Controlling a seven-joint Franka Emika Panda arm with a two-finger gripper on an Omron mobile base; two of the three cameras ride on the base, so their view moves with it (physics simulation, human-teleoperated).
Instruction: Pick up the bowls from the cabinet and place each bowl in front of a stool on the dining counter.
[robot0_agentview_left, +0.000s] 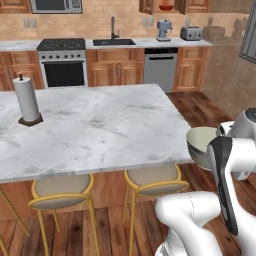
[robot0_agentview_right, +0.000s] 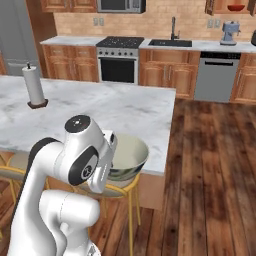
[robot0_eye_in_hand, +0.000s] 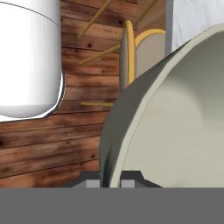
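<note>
- Left base view: the dining counter (robot0_agentview_left: 95, 125) is a broad slab of white marble with grey veins, smooth and flat, its near edge facing the robot. Wood-plank floor runs around it, dark reddish brown.
- On the counter's left part stands a white paper towel roll (robot0_agentview_left: 26, 98), an upright cylinder on a dark base.
- Under the counter's near edge sit two stools (robot0_agentview_left: 62, 190), round tan cushions rimmed in yellow on thin yellow legs.
- Just off the counter's near right corner hangs the cream bowl (robot0_agentview_left: 201, 145), deep, pale grey-green, glossy, partly behind the white arm.
- Beyond the counter, the back wall has a black-topped stove (robot0_agentview_left: 62, 61), a black sink (robot0_agentview_left: 114, 42) and a grey dishwasher (robot0_agentview_left: 160, 67) set in reddish wooden cabinets. High above, an open cabinet (robot0_agentview_left: 172, 6) holds the red bowl (robot0_agentview_left: 166, 7).
- Right base view: the same marble slab stretches left; the cream bowl (robot0_agentview_right: 127, 155) hovers at its near right corner, above a stool seat (robot0_agentview_right: 117, 190), tilted slightly. The red bowl (robot0_agentview_right: 236, 7) shows at the top right, far beyond the counter.
- Hand view: the gripper (robot0_eye_in_hand: 109, 181) is clamped on the cream bowl's rim (robot0_eye_in_hand: 175, 113), one finger tip on each side of the thin wall. Beyond the bowl lie the counter's edge, a yellow-rimmed stool and plank floor.
</note>
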